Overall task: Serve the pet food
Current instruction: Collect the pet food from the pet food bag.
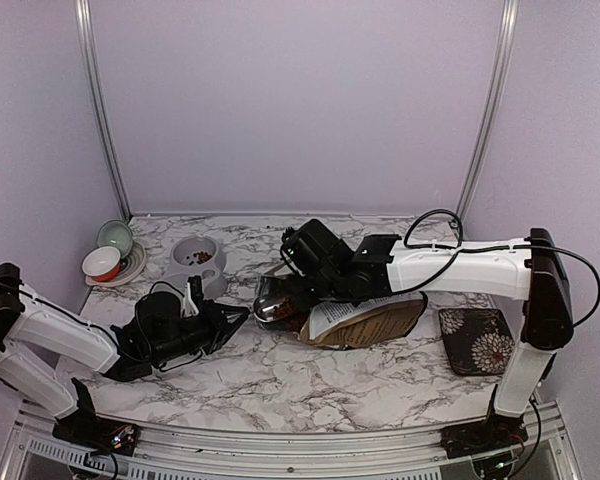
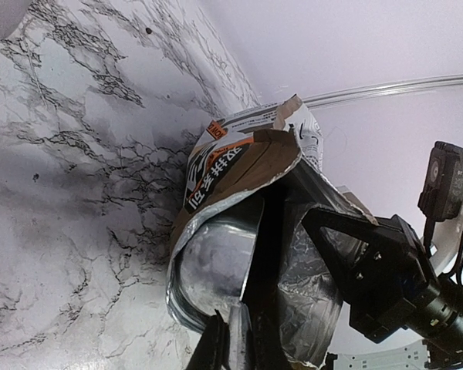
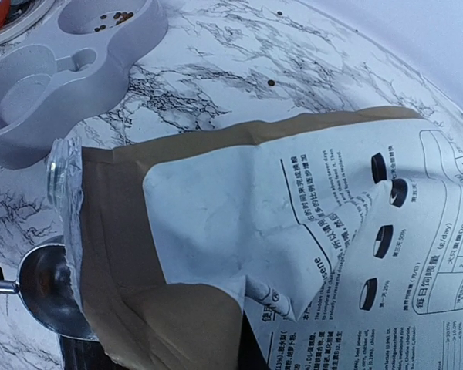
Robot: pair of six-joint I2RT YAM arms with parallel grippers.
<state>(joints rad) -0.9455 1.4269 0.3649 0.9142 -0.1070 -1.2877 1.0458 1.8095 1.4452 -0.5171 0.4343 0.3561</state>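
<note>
A few pellets of pet food (image 1: 198, 256) lie in one well of the grey double feeder (image 1: 202, 268); the same pet food (image 3: 116, 16) shows in the right wrist view. The brown-and-white bag (image 1: 372, 320) lies on its side, mouth facing left. My left gripper (image 1: 223, 322) is shut on the handle of a metal scoop (image 1: 273, 308), whose bowl (image 2: 216, 262) sits at the foil-lined mouth and holds brown food. My right gripper (image 1: 300, 290) is shut on the bag's upper lip, holding the mouth open. Its fingers are hidden behind the bag (image 3: 239, 231) in its own view. Brown food shows inside the bag's mouth.
Stacked cups on saucers (image 1: 110, 257) stand at the back left beside the feeder (image 3: 62, 69). A dark floral pad (image 1: 477, 339) lies at the right. Loose pellets (image 3: 271, 82) dot the marble table (image 1: 280, 380). Walls close in the back and sides.
</note>
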